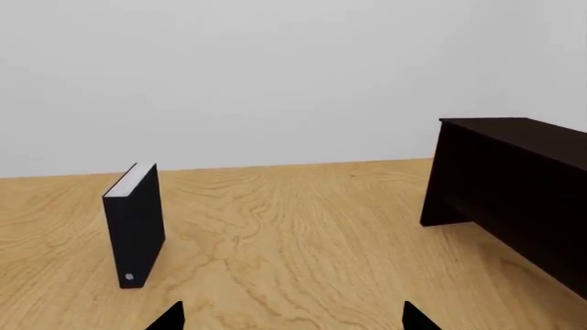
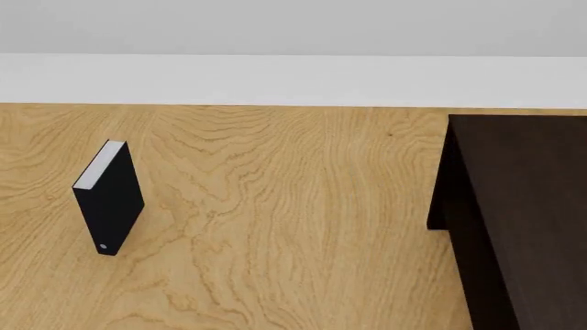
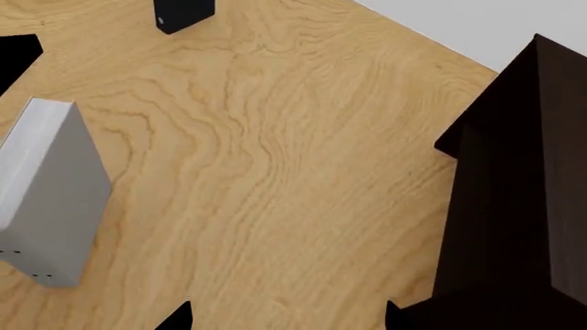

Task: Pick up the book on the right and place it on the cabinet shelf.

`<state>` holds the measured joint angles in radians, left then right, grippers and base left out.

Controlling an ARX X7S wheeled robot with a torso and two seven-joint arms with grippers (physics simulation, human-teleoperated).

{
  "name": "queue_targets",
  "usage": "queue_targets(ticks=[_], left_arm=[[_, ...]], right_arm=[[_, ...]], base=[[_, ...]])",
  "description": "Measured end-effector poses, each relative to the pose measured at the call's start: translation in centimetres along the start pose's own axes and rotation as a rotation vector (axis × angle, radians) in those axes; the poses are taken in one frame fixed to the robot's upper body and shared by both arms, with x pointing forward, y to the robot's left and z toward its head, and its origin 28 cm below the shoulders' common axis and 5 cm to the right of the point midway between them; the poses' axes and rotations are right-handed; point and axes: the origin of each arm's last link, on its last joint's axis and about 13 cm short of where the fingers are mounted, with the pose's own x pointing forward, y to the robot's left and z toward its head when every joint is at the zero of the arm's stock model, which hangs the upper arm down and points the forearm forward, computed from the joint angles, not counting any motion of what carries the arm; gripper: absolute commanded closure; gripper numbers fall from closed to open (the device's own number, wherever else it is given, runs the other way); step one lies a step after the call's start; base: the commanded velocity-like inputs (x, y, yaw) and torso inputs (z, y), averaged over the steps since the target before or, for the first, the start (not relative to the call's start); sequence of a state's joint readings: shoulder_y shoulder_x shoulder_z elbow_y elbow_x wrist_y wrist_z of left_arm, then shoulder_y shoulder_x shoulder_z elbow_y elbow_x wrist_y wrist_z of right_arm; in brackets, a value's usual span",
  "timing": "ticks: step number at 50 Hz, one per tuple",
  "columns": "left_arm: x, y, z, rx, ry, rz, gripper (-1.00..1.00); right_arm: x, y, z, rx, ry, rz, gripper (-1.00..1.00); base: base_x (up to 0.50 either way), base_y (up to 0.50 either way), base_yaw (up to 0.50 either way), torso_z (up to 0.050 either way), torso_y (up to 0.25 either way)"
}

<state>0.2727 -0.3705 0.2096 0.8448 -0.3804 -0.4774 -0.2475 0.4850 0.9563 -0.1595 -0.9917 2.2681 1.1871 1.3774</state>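
Grey book: the book (image 3: 46, 192) shows only in the right wrist view, a thick light grey hardcover standing upright on the wooden table (image 3: 275, 172), with tiny dark dots low on its spine; it stands free, nothing touching it.
Book's place: well apart from the cabinet, with a broad stretch of bare wood between them; the head view does not take it in.
Right gripper: the right gripper (image 3: 289, 317) shows two dark fingertips set wide apart at the picture's lower edge, with nothing between them; it hangs above bare table between book and cabinet, touching neither.
Black book: the black book (image 2: 108, 199) is thinner, upright on the table at the head view's left, white page edges on top, a small pale dot low on its spine.
Left gripper: the left gripper (image 1: 293, 317) has its fingertips spread wide and holds nothing; the black book stands near, just ahead of one fingertip.
Cabinet: the cabinet (image 2: 523, 206) is very dark brown, at the table's right side; its shelf cannot be made out from these angles.
Backdrop: a plain pale wall (image 2: 293, 41) beyond the table's far edge.
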Motion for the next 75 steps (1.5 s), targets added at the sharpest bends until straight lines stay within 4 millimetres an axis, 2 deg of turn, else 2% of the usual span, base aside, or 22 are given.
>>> queue_targets(ticks=[75], left_arm=[[1.0, 0.2, -0.5, -0.01, 0.022, -0.017, -1.0]], right_arm=[[1.3, 0.8, -4.4, 0.04, 0.192, 0.086, -1.0]], base=[[0.0, 0.0, 0.0, 0.0, 0.0]])
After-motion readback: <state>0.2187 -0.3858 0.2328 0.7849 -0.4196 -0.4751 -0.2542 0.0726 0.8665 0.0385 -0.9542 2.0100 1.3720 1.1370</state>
